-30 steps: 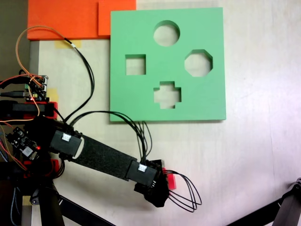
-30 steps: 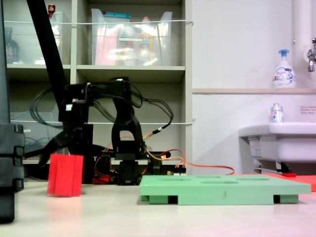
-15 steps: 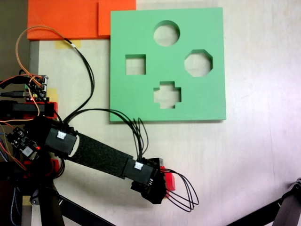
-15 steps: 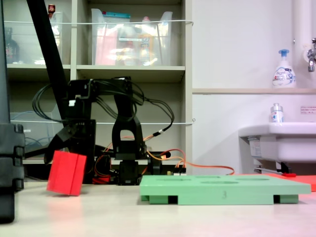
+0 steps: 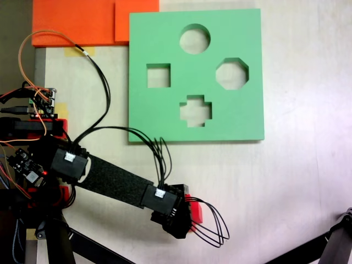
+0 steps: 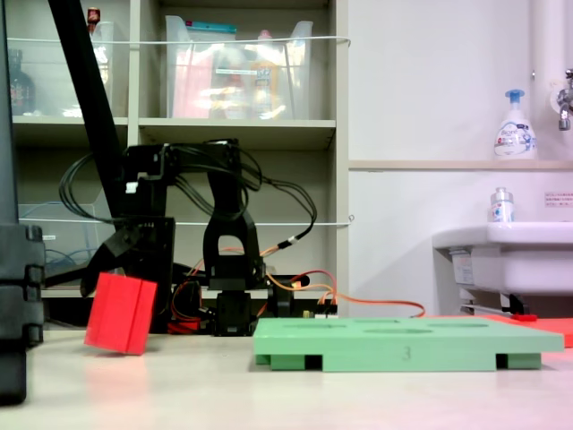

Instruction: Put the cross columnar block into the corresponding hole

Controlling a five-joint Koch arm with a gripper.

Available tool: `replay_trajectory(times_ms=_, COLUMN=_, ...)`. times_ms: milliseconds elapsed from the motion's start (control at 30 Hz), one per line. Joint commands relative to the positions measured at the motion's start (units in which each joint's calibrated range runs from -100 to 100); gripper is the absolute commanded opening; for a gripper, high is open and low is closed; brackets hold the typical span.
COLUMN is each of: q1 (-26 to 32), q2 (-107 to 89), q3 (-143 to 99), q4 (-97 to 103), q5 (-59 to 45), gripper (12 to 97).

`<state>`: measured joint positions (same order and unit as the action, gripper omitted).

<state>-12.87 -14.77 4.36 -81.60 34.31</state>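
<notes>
In the side-on fixed view the cross columnar block (image 6: 121, 313) hangs tilted, its lower right corner at or just above the surface (image 6: 269, 385) and its left side raised, with the pincer (image 6: 116, 269) coming down onto its top from the dark arm (image 6: 148, 197). One dark finger slants down to the block's upper left, and the block's lean suggests that it is gripped, so the pincer reads as clamped on the block, though the contact itself is partly hidden. In the fixed view from above, the same block (image 5: 196, 213) appears as a small red sliver poking out to the right of the black wrist housing, which covers most of it and hides the pincer's tips (image 5: 187, 217); a loop of black cables (image 5: 212, 228) curves just past it. That view from above lays out the green foam board (image 5: 165, 110) with the corresponding hole (image 5: 196, 111), a plus-shaped cutout in the board's lower middle, well apart from the block and up the picture from it; round, square and octagonal cutouts lie around it. The side-on view shows the board (image 6: 407, 340) edge-on, to the right of the block, its cutouts barely visible, and it alone reveals the block's tilt and height.
</notes>
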Motion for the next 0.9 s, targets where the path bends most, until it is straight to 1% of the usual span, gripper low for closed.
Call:
replay_trajectory(times_ms=0, q1=-0.29, q2=-2.96, q3=0.13, q4=-4.83, q5=0.0, gripper=36.4)
replay_trajectory(times_ms=267, q1=0.34, q2=-13.16, q3=0.23, q4=-7.04, q5=0.73, gripper=36.4)
replay_trajectory(times_ms=867, q1=2.1, q2=-26.85, q3=0.92, q4=-9.74, q5=2.15, gripper=36.6)
